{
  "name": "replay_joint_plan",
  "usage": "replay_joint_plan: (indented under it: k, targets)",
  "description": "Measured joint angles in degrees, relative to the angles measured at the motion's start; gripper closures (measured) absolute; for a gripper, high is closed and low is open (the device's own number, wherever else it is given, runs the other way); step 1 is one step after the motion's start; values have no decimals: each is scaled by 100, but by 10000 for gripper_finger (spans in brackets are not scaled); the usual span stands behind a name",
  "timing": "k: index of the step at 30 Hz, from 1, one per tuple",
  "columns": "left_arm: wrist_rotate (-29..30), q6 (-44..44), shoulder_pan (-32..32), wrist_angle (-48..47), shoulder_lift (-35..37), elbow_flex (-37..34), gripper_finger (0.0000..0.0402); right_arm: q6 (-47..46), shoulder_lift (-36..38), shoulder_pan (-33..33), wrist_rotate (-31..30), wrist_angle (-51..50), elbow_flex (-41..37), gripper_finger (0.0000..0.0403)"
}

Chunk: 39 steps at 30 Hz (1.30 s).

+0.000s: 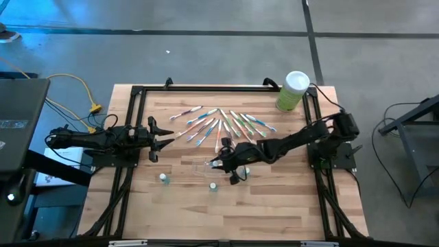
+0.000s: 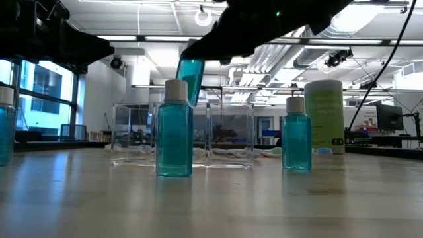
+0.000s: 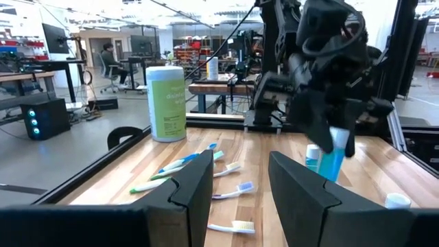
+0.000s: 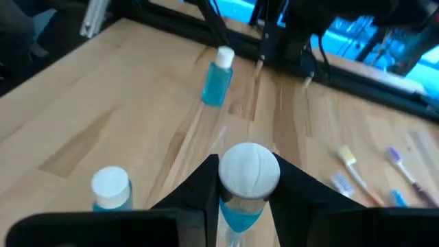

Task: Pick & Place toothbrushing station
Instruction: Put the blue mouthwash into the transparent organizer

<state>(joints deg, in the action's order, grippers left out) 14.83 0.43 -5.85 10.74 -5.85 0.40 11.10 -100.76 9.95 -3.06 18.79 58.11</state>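
My left gripper (image 1: 167,132) waits at the table's left edge, fingers (image 3: 195,189) parted with nothing between them, pointed toward the toothbrushes. The toothbrushes (image 1: 219,123) lie fanned out on the wood in the middle-back of the table, just in front of that open gripper and behind my right one. Three small blue bottles with white caps stand free on the near side: one (image 1: 163,178) left of centre, one (image 1: 214,185) near the centre, one further right, near the right gripper. The clear holder (image 2: 182,135) sits mid-table; from above it is faint, and the right gripper hangs over it. My right gripper (image 1: 221,161) reaches in from the right and is closed around a fourth blue bottle (image 4: 248,180), pinched below its white cap, lifted off the table and tilted over the holder. Green canister (image 1: 293,90) stands at the back right, well apart.
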Motion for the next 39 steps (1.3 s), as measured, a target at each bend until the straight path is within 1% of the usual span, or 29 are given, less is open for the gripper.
replay_joint_plan:
  k: [5,12,16,23,25,27,30,39]
  targets:
    - [-2,-194,0,0,0,0,263,-178,-291,-69,24,58,122,317]
    - [-6,-598,0,0,0,0,263,-806,-362,-248,34,36,144,317]
    - [-5,-762,-1,0,0,0,263,-1109,-391,-319,-106,-102,148,317]
    - [-7,-792,0,-2,0,0,263,-1285,-493,-323,-89,-127,141,317]
    - [-7,-801,0,0,0,0,263,-1342,-620,-323,-42,60,158,317]
    - [-6,-801,-1,-1,-4,0,263,-1386,-677,-323,-30,-46,137,317]
    - [-7,-799,0,0,-22,0,263,-1390,-805,-327,-23,108,150,317]
    - [-7,-796,0,0,-92,0,263,-1405,-856,-336,28,119,144,317]
